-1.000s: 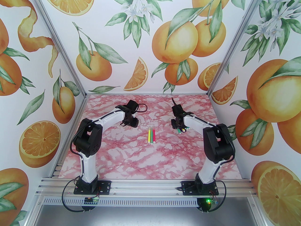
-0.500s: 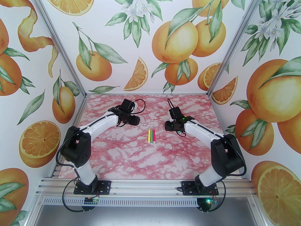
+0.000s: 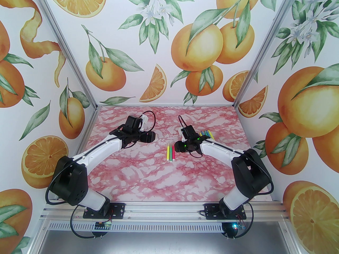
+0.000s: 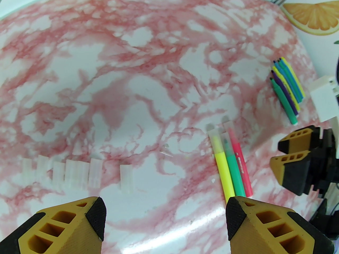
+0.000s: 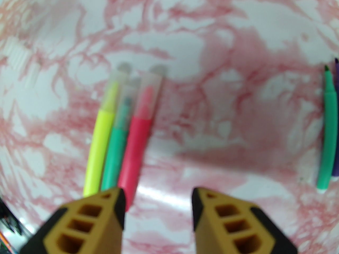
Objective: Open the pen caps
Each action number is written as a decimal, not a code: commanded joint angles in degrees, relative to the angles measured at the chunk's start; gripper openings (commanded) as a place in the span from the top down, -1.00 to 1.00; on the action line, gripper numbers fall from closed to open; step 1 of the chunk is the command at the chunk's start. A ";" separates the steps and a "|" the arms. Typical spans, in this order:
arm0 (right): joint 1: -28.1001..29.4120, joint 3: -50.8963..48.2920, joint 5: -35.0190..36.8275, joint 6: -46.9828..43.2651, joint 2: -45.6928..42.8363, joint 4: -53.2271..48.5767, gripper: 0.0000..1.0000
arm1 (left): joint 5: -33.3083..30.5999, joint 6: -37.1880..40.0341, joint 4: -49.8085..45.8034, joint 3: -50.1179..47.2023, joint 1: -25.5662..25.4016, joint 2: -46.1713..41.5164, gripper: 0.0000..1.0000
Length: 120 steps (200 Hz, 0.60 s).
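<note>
Three capped pens (image 5: 115, 147) just ahead-left of right pincer (image 5: 158, 201)
It and left pincer (image 4: 164, 212) both released, empty; pens likely light, slick, roll-prone: clamp mid-barrel, pull far-end pen caps (image 5: 149, 94)

Surface (image 3: 164, 184): pink-and-white marbled sheet, flat.

Centre: three capped pens (image 3: 171, 152), yellow, green, pink from left to right. They lie side by side, touching, lengthwise near-to-far, with pen caps (image 4: 215, 139) at the far ends.

Far right: bundle of uncapped pens (image 4: 288, 91), green, purple, blue, yellow, tips toward the far side.

Left, well apart from the trio: row of clear loose caps (image 4: 76, 173), side by side, the rightmost set slightly apart.
</note>
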 commanded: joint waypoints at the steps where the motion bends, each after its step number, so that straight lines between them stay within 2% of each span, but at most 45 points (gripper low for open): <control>1: 1.18 -0.85 -1.32 1.44 1.36 2.34 0.08 | 2.43 -1.99 4.73 -2.57 0.42 -3.79 -0.59; 50: 3.59 0.65 1.32 0.92 4.80 0.90 0.09 | 2.15 -2.72 6.95 -6.33 0.95 -7.70 -0.64; 120: 4.49 1.97 1.44 1.09 6.95 0.62 0.12 | 1.99 -2.20 7.12 -8.29 1.65 -9.26 -0.64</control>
